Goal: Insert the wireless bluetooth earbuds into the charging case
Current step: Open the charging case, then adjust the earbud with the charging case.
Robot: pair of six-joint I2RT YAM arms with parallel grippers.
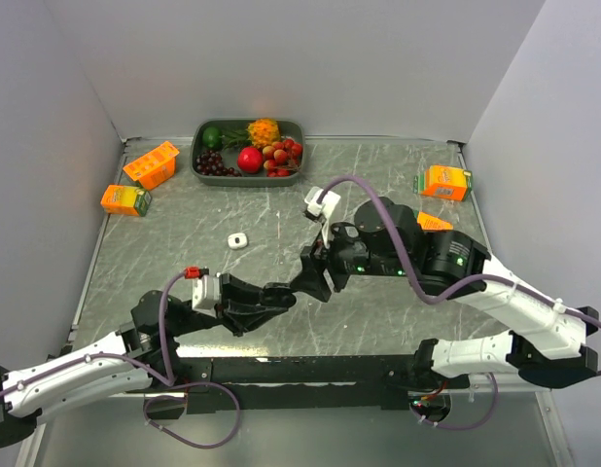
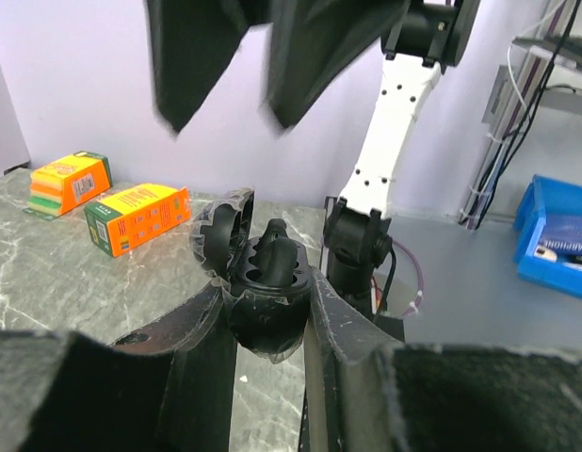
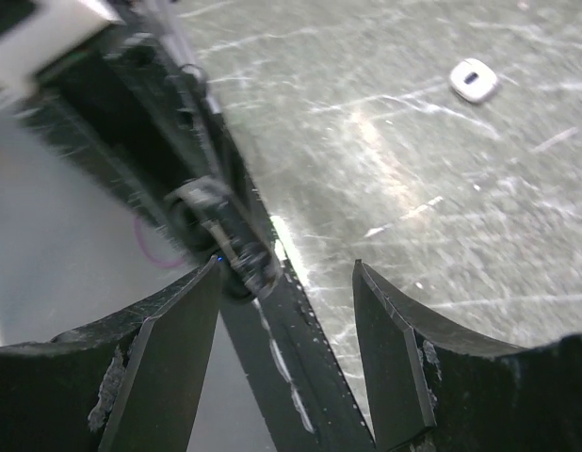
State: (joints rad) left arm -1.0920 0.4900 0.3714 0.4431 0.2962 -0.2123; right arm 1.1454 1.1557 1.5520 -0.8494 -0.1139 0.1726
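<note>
My left gripper (image 1: 286, 295) is shut on the black charging case (image 2: 263, 325) and holds it above the table's near middle. The case's lid (image 2: 220, 231) stands open, and a glossy black earbud (image 2: 275, 256) sits in the top of the case. My right gripper (image 1: 315, 275) hovers just above the case, open and empty. Its two dark fingers (image 2: 192, 56) hang apart at the top of the left wrist view. In the right wrist view, the right gripper (image 3: 286, 320) is open over the blurred left arm. A small white square object lies on the table, also in the right wrist view (image 3: 474, 79).
A grey tray (image 1: 198, 161) of fruit with dark grapes stands at the back. Orange cartons lie at back left (image 1: 151, 163) (image 1: 125, 199) and right (image 1: 445, 181) (image 1: 433, 222). Two cartons (image 2: 137, 218) show behind the case. Grey walls enclose the marbled table (image 1: 378, 311).
</note>
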